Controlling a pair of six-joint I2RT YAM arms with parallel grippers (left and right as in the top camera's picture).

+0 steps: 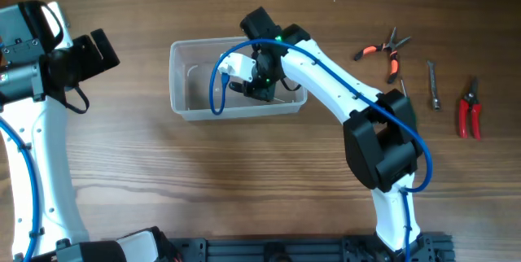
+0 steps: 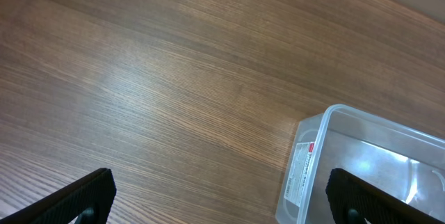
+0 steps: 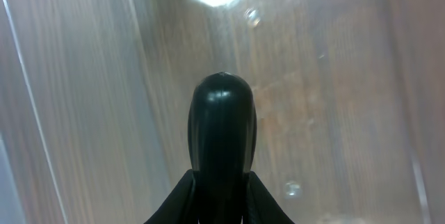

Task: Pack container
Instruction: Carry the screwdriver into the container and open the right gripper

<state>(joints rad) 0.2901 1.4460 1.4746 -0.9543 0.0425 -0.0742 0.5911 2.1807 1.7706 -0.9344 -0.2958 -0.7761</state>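
Note:
The clear plastic container (image 1: 181,79) sits at the table's middle left. It also shows in the left wrist view (image 2: 306,161) and the right wrist view (image 3: 69,113). My right gripper (image 1: 260,85) reaches down inside the container. It is shut on a black rounded tool handle (image 3: 221,120) just above the container's floor; the rest of the tool is hidden. My left gripper (image 1: 96,52) is open and empty, hovering over bare table left of the container, its fingers (image 2: 222,203) spread wide.
Orange-handled pliers (image 1: 383,50), a slim metal tool (image 1: 434,83) and red-handled pruners (image 1: 469,109) lie on the table to the right of the container. A white label (image 2: 304,165) is on the container's short wall.

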